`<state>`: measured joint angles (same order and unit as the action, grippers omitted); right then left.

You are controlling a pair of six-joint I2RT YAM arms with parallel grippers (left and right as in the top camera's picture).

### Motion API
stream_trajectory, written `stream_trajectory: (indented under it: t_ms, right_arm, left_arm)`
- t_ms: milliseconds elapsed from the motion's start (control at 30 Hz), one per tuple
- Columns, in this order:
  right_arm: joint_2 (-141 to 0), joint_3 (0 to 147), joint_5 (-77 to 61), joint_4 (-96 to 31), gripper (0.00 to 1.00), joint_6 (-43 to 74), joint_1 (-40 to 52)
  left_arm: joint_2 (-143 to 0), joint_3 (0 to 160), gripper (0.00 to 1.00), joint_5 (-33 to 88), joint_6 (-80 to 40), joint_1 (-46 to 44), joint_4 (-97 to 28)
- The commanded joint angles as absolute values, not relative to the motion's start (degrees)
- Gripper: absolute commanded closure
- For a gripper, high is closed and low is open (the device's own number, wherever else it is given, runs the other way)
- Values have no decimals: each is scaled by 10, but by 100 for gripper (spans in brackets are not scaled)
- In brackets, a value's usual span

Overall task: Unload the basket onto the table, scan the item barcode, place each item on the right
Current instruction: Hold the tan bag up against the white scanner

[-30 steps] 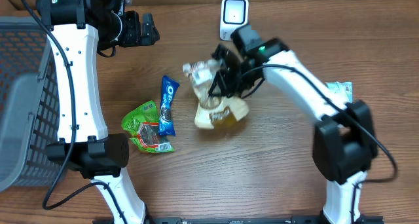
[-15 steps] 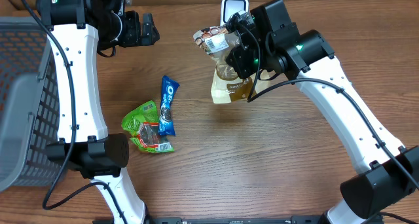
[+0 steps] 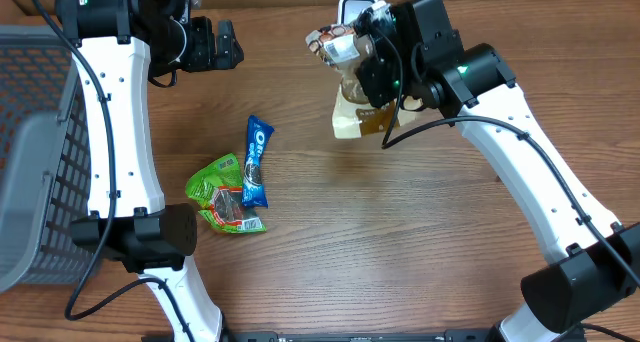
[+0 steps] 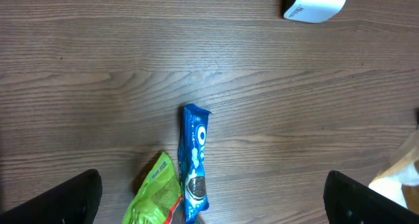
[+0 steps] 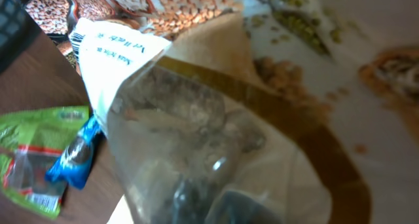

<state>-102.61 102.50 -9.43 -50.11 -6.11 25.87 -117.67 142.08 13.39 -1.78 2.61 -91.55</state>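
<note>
- Right end effector (image 3: 368,67): state?
- Clenched on the bag (image 3: 356,120), gripping its upper part. The bag hangs below the jaws, clear of the surface (image 3: 400,242).
- Bag position relative to the scanner (image 3: 356,0)?
- Just in front of it, at the far edge of the surface, near the middle. In the overhead view the bag's top overlaps the scanner's outline. Contact between them cannot be determined.
- Barcode presented?
- Not confirmed. The right wrist view shows a white printed label (image 5: 108,44) near the bag's top. Its print is too blurred to read, and whether it faces the scanner window cannot be judged.
- Left end effector (image 3: 222,44)?
- Released, jaws wide, holding nothing. It hovers toward the far left corner, well apart from the bag.
- Progress?
- By judgement, pick-up and transport to the scanner are done. Remaining: turn the label to the window and obtain a read. An Oreo packet (image 3: 257,162) and a green packet (image 3: 222,192) lie left of centre, touching each other, and a basket (image 3: 40,152) sits at the left edge.
</note>
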Motion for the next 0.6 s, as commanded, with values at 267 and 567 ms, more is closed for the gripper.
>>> stream_trajectory:
  t_ms: [267, 567]
  right_arm:
    - [-1033, 1028, 184, -362, 96, -91, 256]
    - [-1119, 1028, 420, -135, 96, -321, 256]
  left_arm:
    - [-1174, 1419, 0, 131, -28, 22, -915]
    - [-1174, 1419, 0, 131, -28, 22, -915]
